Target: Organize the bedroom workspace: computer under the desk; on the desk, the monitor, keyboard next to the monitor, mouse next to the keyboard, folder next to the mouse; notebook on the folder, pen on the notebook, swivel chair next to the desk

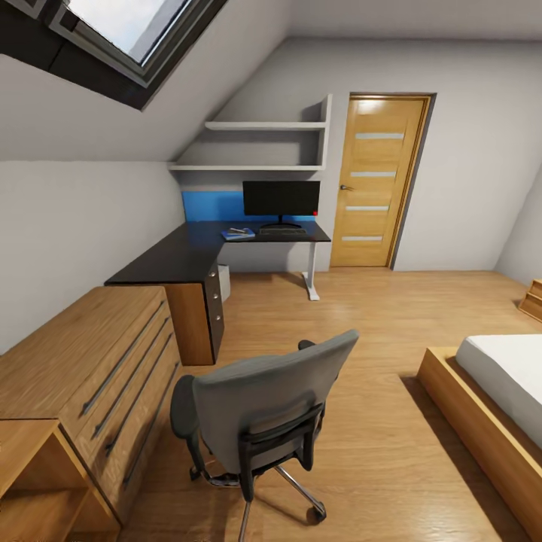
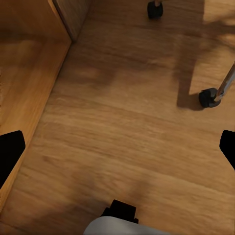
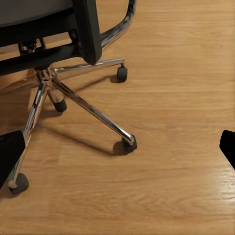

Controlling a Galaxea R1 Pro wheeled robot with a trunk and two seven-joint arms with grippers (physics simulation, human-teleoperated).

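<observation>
Straight ahead at the far wall: desk [image 1: 173,256], L-shaped, one wing along the left wall, the other across the far wall to a white leg. Drawers in its near pedestal all shut. Tucked under the top just beside that pedestal, a sliver of the light-grey computer [image 1: 223,280], standing upright.

On the far wing, monitor [image 1: 281,199] upright on its stand, screen facing into the room, long axis left to right. Just in front of it, keyboard [image 1: 282,231], lying parallel to the screen. Left of the keyboard and close beside it, the blue folder [image 1: 238,235], flat on the desk, with something small on top, too small to tell what. Mouse not made out at this range.

Much nearer, well apart from the desk: swivel chair [image 1: 263,406], back turned this way and twisted a little to the right, seat hidden behind the backrest, so contents of the seat impossible to tell. Chrome star base and castors on the wood floor [image 3: 171,98].

Along the near left, a light-wood drawer chest [image 1: 90,361], drawers closed. At the right, corner of a bed [image 1: 489,391].

Left gripper [image 2: 117,152] spread wide above the floor beside the chest, holding nothing. Right gripper [image 3: 117,149] likewise wide apart, empty, near the chair's base.
</observation>
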